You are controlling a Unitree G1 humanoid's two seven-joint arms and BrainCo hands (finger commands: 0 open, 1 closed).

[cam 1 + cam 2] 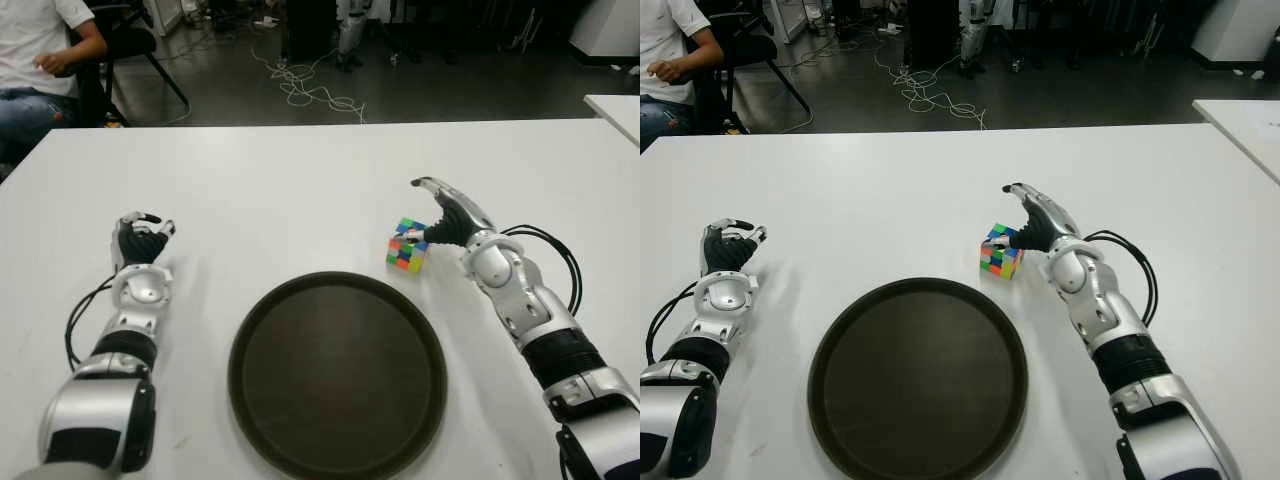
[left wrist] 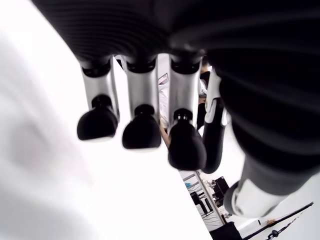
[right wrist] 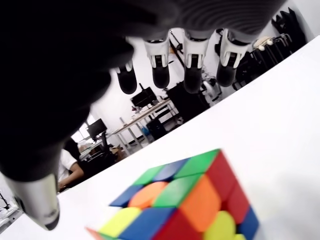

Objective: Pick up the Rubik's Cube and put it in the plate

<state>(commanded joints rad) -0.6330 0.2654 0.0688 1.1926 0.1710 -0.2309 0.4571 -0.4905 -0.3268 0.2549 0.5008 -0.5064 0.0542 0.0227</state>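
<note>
multicoloured rubik's cube just beside right hand (fingers spread above).

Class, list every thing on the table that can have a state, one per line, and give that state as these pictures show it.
Rubik's Cube: scrambled, on the table beside the plate, not yet grasped.
plate: empty, flat on the table.
right robot hand: open, fingers extended over the cube.
left robot hand: fingers curled, holding nothing, left of the plate.
</note>
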